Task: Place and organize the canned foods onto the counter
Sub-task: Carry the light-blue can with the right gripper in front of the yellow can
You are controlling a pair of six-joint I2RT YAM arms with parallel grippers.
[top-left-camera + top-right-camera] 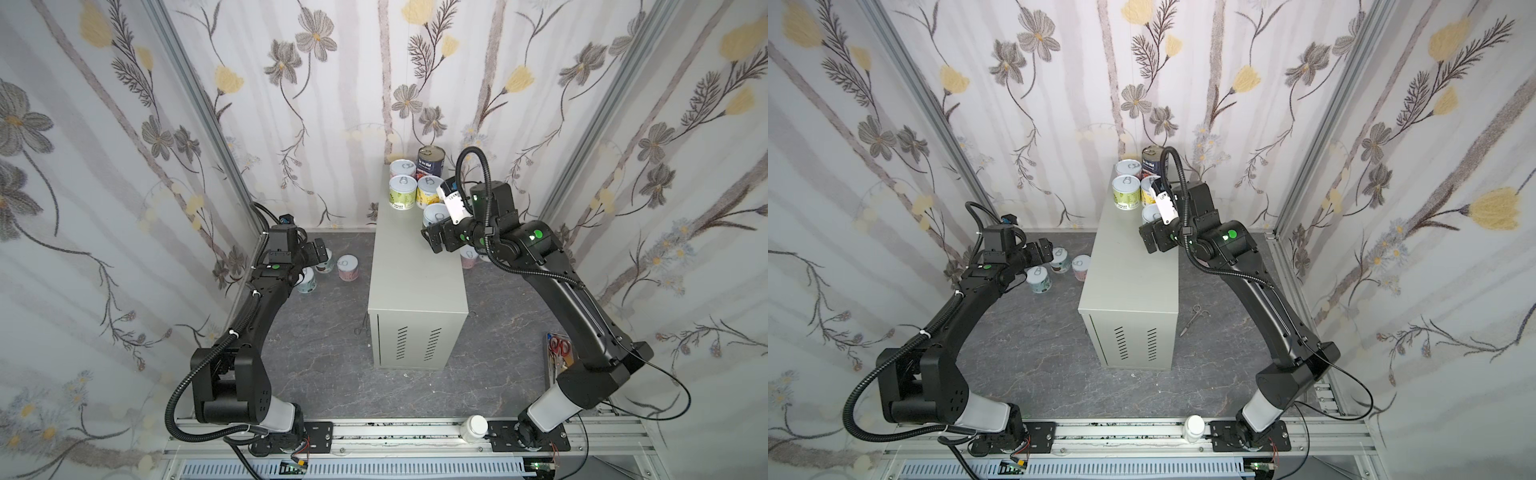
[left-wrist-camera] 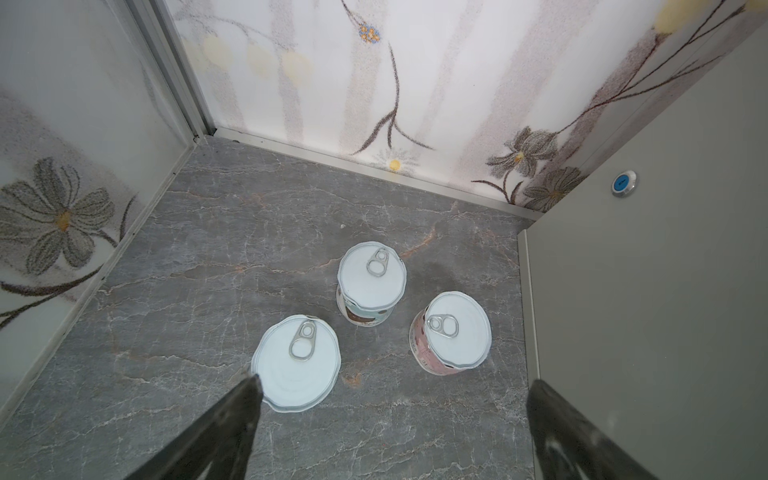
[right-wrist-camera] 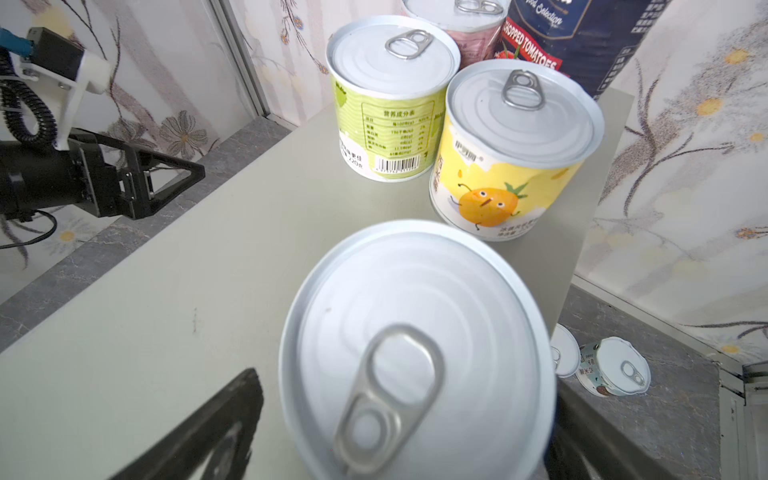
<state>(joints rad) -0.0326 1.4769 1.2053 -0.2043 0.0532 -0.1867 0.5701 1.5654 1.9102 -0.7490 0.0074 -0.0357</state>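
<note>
1. The right gripper (image 1: 432, 240) is hovering over the far half of the surface (image 1: 409, 270). Its jaws are standing wide apart and are holding nothing.
2. A blue can (image 1: 433, 215) is standing upright on the surface just beyond that gripper. In the right wrist view it is showing between the fingers (one finger is hiding behind the lid, so contact there cannot be told).
3. Four more cans are sitting at the far end of the surface. A green can (image 1: 402, 193) and a yellow can (image 1: 428, 193) are standing side by side. A pink can (image 1: 402, 167) and a taller tomato can (image 1: 431, 161) are standing behind them.
4. The left gripper (image 1: 319, 250) is hanging over the floor (image 1: 324, 353) to the left of the surface, with its jaws spread fully and empty.
5. Three floor cans (image 2: 371, 282) are standing upright below the left gripper, apart from each other.
6. Two other cans (image 3: 615, 372) are sitting on the floor to the right of the surface, one partly hidden by its edge.
</note>
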